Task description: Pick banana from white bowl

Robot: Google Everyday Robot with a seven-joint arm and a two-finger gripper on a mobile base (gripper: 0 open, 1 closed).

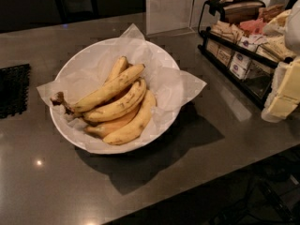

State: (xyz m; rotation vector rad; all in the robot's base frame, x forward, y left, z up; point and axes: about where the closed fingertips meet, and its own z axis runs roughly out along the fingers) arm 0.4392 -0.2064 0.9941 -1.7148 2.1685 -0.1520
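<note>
The banana (108,90) tops the white bowl (93,146): light, soft (bruises easily), probably best gripped mid-length. The claw (283,95) hangs at 3 o'clock; it is wide apart.

Five bananas (112,87), one white bowl (80,143), one gripper (284,95) far right

- Approach from above white bowl (84,142) open; banana (110,89) lies topmost on pile.
- Other bananas (133,125) pressed against its lower-right side, no gap there.
- Paper liner (187,86) corners jut past rim at top, left and right.
- Worktop (211,139) bare below bowl, and between bowl and black packet rack (234,55).
- Rack crowds upper right.
- Tool (281,102) at right edge beside rack, well apart from bowl.
- Black mat (14,90) at left edge.
</note>
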